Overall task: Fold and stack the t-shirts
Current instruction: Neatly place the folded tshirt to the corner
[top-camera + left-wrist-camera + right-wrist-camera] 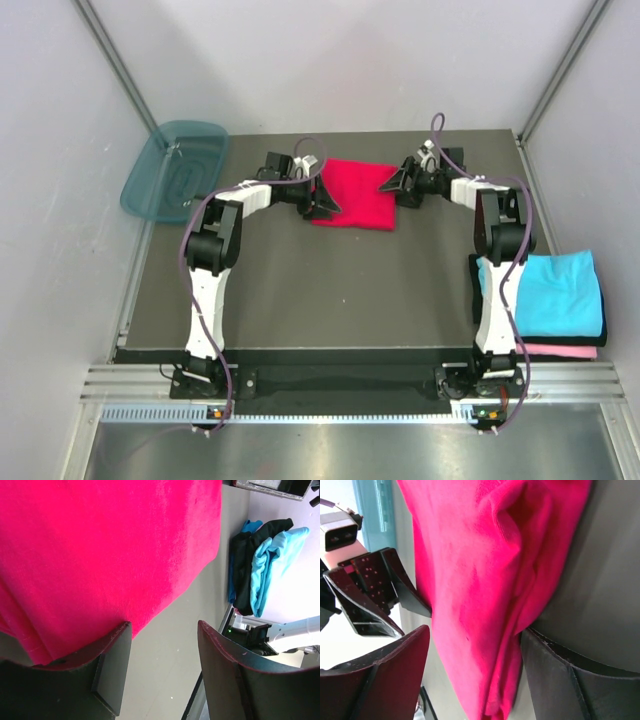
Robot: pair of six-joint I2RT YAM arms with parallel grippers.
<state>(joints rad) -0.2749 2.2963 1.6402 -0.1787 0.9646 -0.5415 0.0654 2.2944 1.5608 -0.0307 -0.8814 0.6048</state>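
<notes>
**Near right.** At the right edge of the tabletop (300, 300), beside the right arm's base, a cyan t-shirt (560, 290) lies folded on top of a black and a pink t-shirt (565, 351). All look finished and form the stack.

**Far centre.** The red t-shirt (355, 193) lies flat on the tabletop as a rough rectangle, well apart from the stack, with a pincer at each short end.
- The left pincer (162, 665) stands wide at the left end. Its wrist view shows the cloth edge reaching one finger only, with bare tabletop in the gap. It holds nothing.
- The right pincer (475, 680) is also wide and straddles a bunched, layered edge at the right end. One finger (570, 680) touches the cloth, but no clamp is made.

**Far left corner.** A teal plastic tub (175, 175) plays no part here.

**Assessment.** All the shirts but the red one appear done. The step in hand seems to be taking hold of the red shirt at both ends. Whether that is for a last fold or for carrying it to the stack cannot be told.

**Recommendations.**
- The left pincer should advance until every layer sits between its fingers before it closes.
- The right pincer should gather the whole bunched edge, or the inner layers may slip and the fold may open.
- Both should close together and lift level, keeping the cloth lightly taut.

**Main risk.** A bottom layer is left on the tabletop.
</notes>
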